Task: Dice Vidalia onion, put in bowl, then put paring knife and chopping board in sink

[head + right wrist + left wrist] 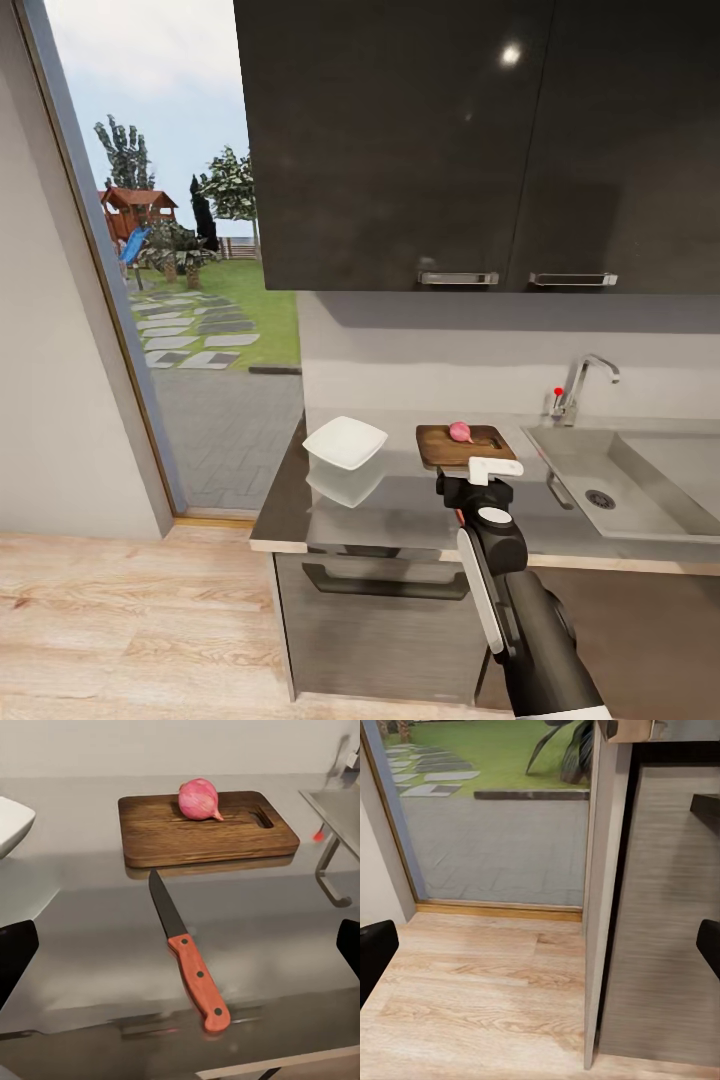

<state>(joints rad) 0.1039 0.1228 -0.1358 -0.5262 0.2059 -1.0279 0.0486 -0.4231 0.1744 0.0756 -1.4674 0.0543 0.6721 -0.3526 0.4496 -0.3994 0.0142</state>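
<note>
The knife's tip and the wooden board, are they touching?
Apart. The right wrist view shows a strip of countertop between the paring knife tip and the chopping board.

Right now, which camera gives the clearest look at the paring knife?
The right wrist view: the paring knife lies whole on the countertop, dark blade pointing toward the chopping board, red-orange handle nearest the camera. In the head view the right arm covers that spot. The left wrist view looks at floor and cabinet side.

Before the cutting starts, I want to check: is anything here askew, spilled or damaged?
Nothing stands out. The onion sits whole on the board, and the knife lies flat on the countertop just before the board, blade pointing toward it. The bowl stands upright beside it.
</note>
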